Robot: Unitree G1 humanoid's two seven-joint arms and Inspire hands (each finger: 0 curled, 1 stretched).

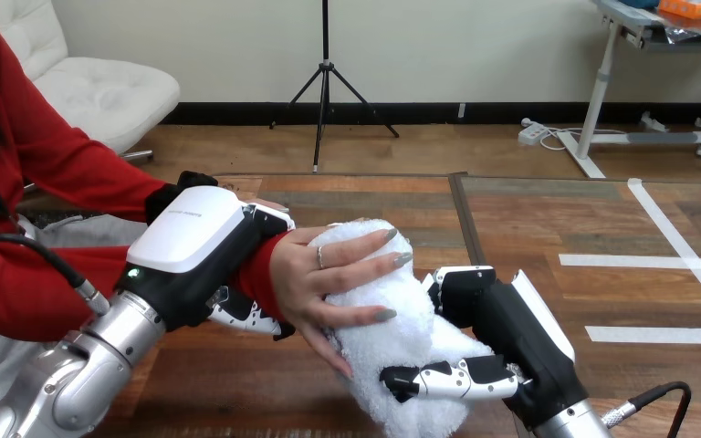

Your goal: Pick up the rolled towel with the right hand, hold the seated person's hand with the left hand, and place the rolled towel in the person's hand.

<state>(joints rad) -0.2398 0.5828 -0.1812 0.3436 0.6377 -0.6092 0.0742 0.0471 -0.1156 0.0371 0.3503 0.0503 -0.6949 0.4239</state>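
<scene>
Head view | rolled towel (392, 342) mid-handover: right hand (502, 333) curled round lower part, thumb pinching front, supporting it | person's hand (324, 287) wrapped over upper part | left hand (196, 246) clasped round person's wrist (263, 272), steadying for receipt | nothing between hands and towel; release judged next.

Wooden table (374, 205) spans beneath the right hand (511, 338). White tape lines (657, 260) lie flat on its surface, right of that hand, apart from it.
</scene>
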